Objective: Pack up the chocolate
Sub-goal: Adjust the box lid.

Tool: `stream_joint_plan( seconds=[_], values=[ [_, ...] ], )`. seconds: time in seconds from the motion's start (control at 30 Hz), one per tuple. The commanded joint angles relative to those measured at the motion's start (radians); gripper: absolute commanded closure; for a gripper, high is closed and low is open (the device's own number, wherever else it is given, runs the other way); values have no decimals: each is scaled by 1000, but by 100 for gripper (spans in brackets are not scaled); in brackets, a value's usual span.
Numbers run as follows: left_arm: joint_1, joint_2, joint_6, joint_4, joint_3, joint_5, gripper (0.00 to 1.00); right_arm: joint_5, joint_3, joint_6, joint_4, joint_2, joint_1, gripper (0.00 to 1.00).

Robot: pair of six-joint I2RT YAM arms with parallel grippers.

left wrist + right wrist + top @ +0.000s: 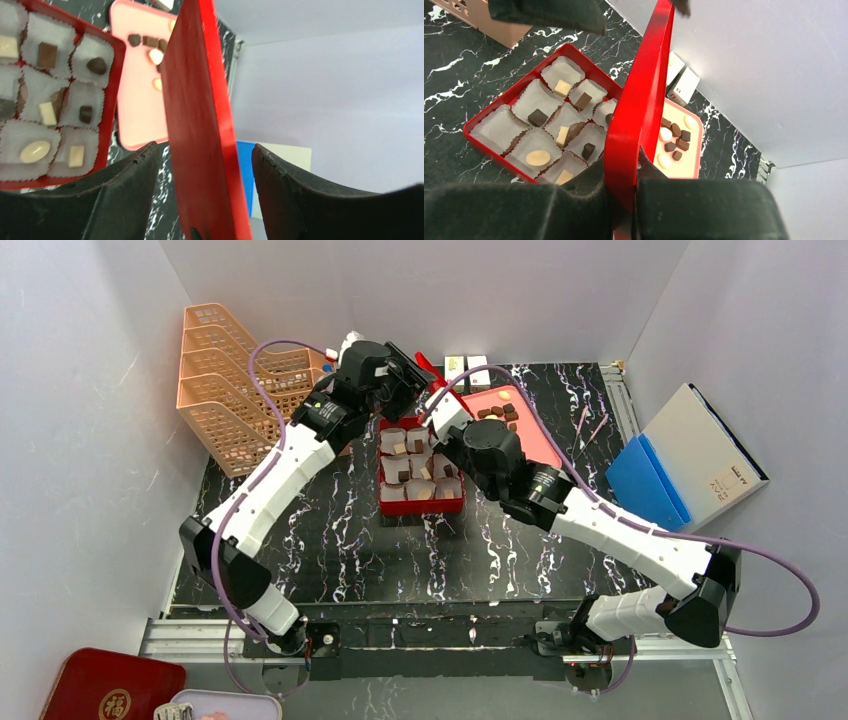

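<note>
Red lid [639, 100] upright, clenched in right gripper [624, 187] jaws; left gripper [206, 147] jaws released either side. Chocolate [538, 117] fills red box [516, 86] cups, spare pieces on pink tray [686, 169]. Lidding step, seemingly; next move calls for squaring lid over box.

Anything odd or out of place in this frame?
Yes: the corner paper cup in the red box is empty, yet the right hand grips the red lid upright on edge. Loose chocolates lie on the pink tray.
</note>
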Motion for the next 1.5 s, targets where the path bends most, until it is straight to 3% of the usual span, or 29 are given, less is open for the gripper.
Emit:
stream_joint_plan(
  seconds=[0.0,0.23,0.4,0.6,0.9,1.2,1.47],
  values=[
    [8,-71,-17,168,-51,-107,32,33,-11,52,84,-64,-4,99],
    [8,-132,-25,302,-152,-221,28,79,-21,185,64,-100,-7,99],
    [7,-228,-51,381,-312,-294,28,127,-23,350,60,-149,-26,99],
    [-23,-364,-126,453,-530,-335,28,194,-38,625,52,-193,-32,99],
    [-161,-467,-185,589,-761,-423,24,178,-169,1029,153,-289,-42,99],
    [-277,-590,-317,646,-953,-519,20,197,-267,1237,324,-358,-57,99],
    [-318,-593,-367,695,-1010,-588,14,175,-345,1379,413,-355,-64,99]
  ],
)
